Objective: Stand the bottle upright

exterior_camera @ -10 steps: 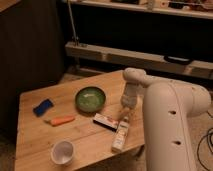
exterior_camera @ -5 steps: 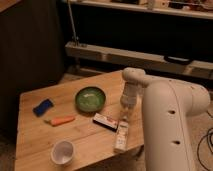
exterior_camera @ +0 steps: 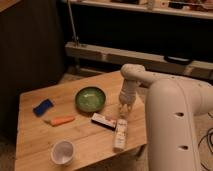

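1. The bottle (exterior_camera: 120, 134) is in the lower right of the table (exterior_camera: 35, 137), its length running almost top to bottom in the frame. Its upper end is just beside the dark box (exterior_camera: 103, 120).
2. The gripper (exterior_camera: 124, 107) is at that upper end, at the tip of the white arm (exterior_camera: 175, 115) that fills the right of the frame. It is partly open, but I cannot tell whether it touches the bottle.
3. The bottle looks like slim, light plastic, so it should lift with little force. It will likely roll or skid if nudged sideways, and thin walls may give under a hard squeeze.
4. The best hold is probably across the narrow body near one end, so the other end can pivot down onto the wood. Which end carries the cap is unclear.
5. The front table edge runs close to the bottle's lower end, so a push that way could send it off.
6. The box crowds the upper left. The bowl (exterior_camera: 90, 98), carrot (exterior_camera: 62, 120) and cup (exterior_camera: 63, 151) sit well apart, with bare wood between cup and bottle.
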